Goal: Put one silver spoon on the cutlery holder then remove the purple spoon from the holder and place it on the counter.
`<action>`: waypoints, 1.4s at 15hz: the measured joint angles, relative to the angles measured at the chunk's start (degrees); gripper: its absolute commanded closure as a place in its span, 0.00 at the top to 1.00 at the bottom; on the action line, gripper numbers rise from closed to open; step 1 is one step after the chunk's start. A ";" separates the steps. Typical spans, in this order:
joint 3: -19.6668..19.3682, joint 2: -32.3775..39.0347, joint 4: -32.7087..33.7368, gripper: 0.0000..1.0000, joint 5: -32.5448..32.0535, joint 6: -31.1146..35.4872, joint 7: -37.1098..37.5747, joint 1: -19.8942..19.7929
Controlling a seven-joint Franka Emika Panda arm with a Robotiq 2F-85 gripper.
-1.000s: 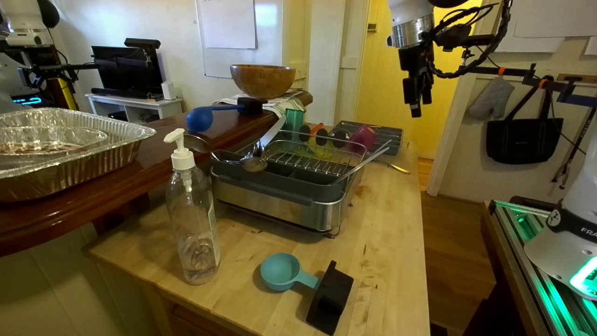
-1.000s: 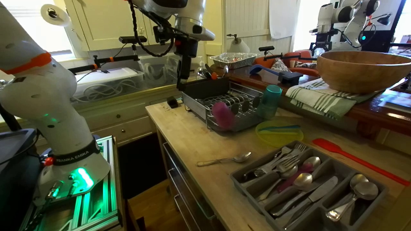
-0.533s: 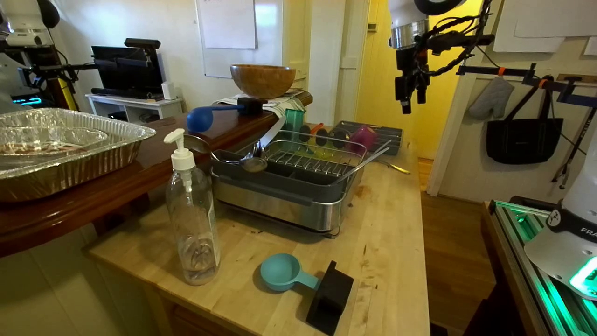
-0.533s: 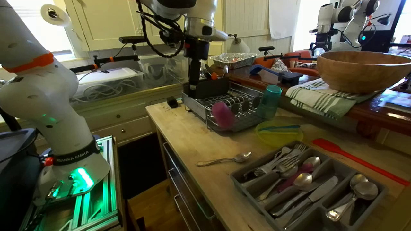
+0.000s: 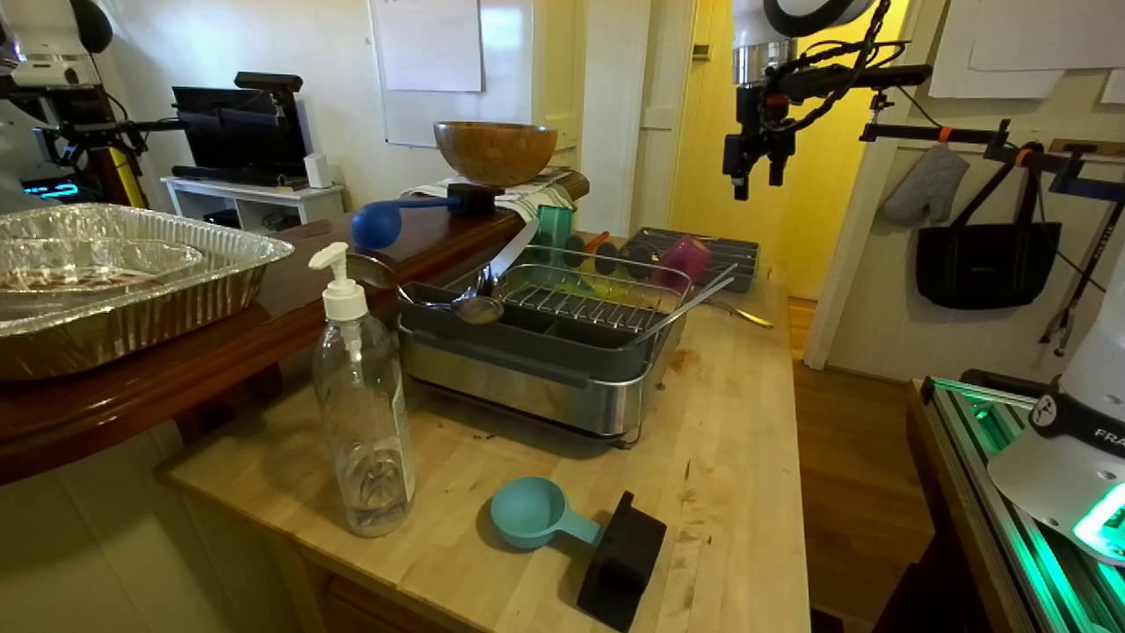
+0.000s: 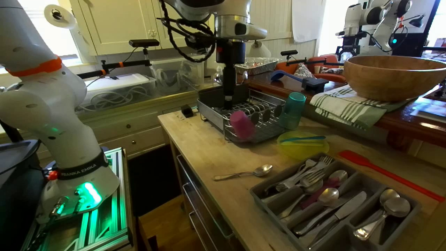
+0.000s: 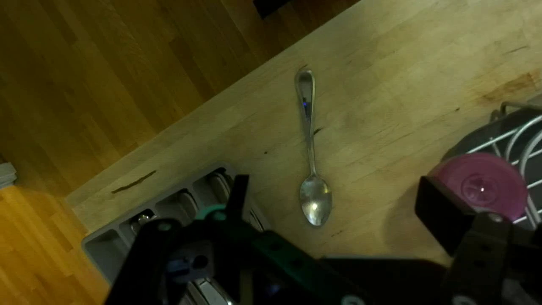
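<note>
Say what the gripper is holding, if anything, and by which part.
Nothing: the gripper is open, its jaws apart, and the loose silver spoon lies on the counter.

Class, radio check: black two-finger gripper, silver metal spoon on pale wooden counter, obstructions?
Gripper open, empty. Spoon on counter, ungrasped. Nothing covers spoon, wrist view.

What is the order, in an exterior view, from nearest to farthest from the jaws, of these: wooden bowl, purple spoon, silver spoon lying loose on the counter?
1. Silver spoon, loose on the counter, below the open jaws in the picture.
2. Purple spoon, in the grey tray, lower right.
3. Wooden bowl, on the striped cloth, upper right.
</note>
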 measured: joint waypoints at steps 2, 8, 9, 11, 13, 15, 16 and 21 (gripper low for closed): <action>-0.94 1.44 1.37 1.00 0.06 1.40 0.21 -0.72; -0.92 1.78 1.80 1.00 0.05 1.46 0.08 -0.80; -0.92 1.77 1.80 1.00 0.05 1.46 0.07 -0.80; -0.93 1.77 1.80 1.00 0.05 1.46 0.07 -0.80; -0.99 1.99 1.92 1.00 0.15 1.73 0.88 -0.84; -1.33 2.89 1.93 1.00 1.26 3.17 1.65 -0.88; -1.57 3.70 1.91 1.00 2.03 3.91 1.87 -0.91; -3.54 10.16 1.15 1.00 5.94 9.15 2.04 -1.88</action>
